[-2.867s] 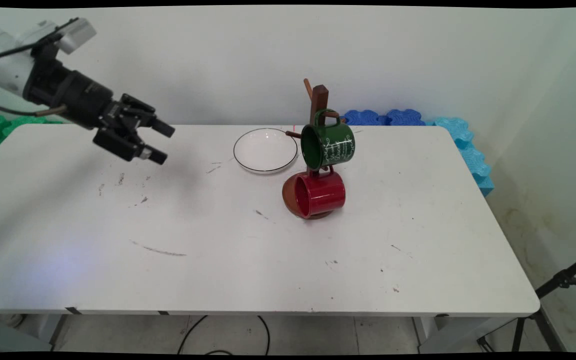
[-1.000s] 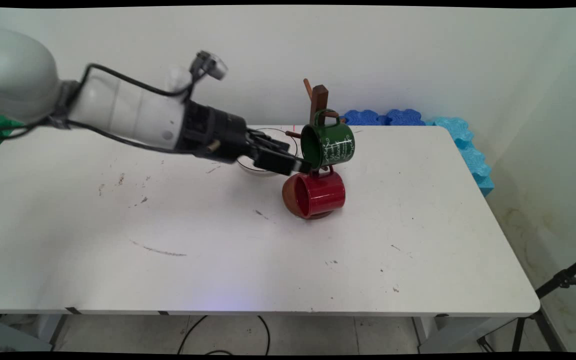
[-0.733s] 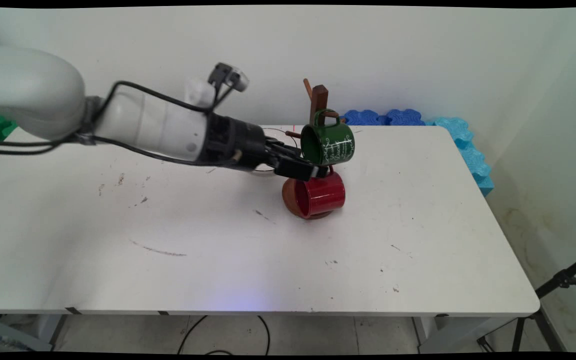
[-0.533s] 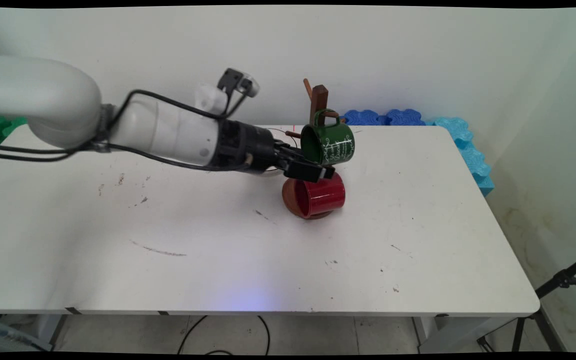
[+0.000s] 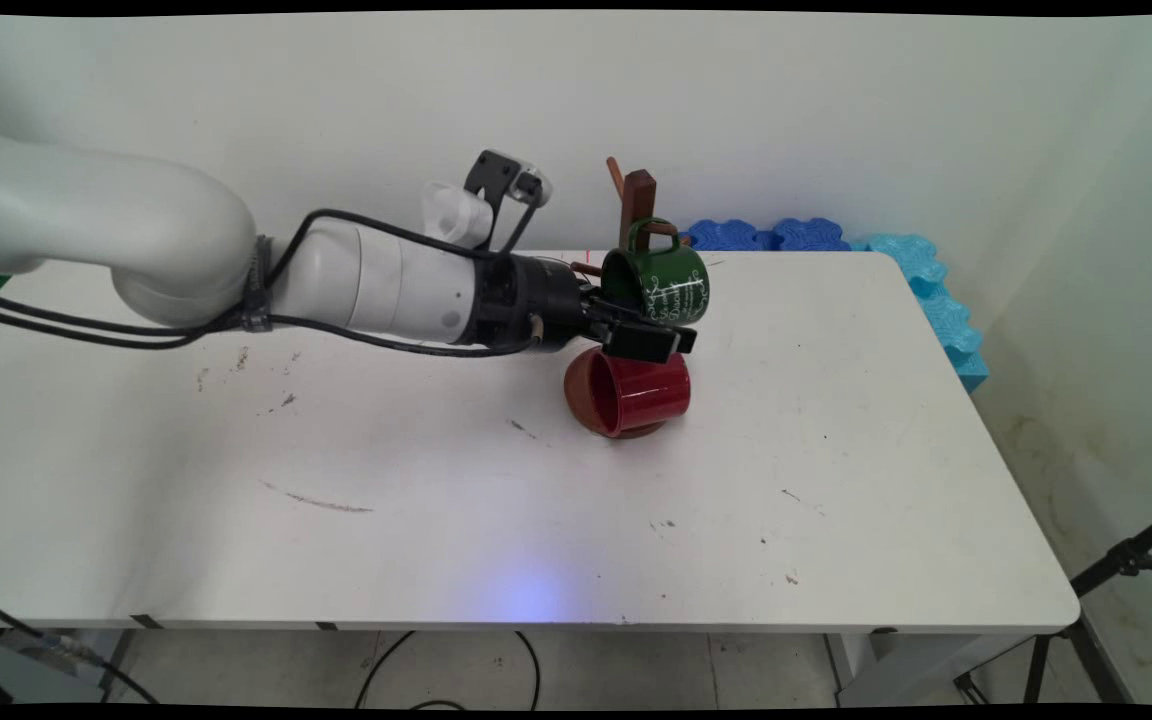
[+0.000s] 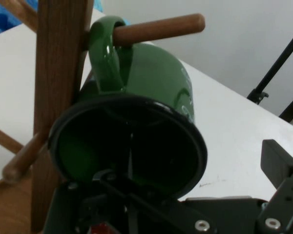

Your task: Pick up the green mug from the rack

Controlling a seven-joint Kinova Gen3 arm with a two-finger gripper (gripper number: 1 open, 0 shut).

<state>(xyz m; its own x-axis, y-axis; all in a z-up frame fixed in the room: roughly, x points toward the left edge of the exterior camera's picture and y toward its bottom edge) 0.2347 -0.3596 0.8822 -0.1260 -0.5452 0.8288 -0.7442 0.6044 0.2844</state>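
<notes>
White tbl (image 5: 836, 480) | hand (image 5: 671, 335) fingers apart, straddling glossy green mug (image 5: 658, 285) rim | wood peg rack (image 5: 639, 195)

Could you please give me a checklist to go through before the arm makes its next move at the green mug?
1. Green mug hangs by its handle on the rack's peg: ok.
2. Gripper open at the mug's rim: ok.
3. Rim sits between both fingers: cannot tell.
4. Gripper clear of the red mug below: cannot tell.
5. Rack stands upright on the table: ok.
</notes>
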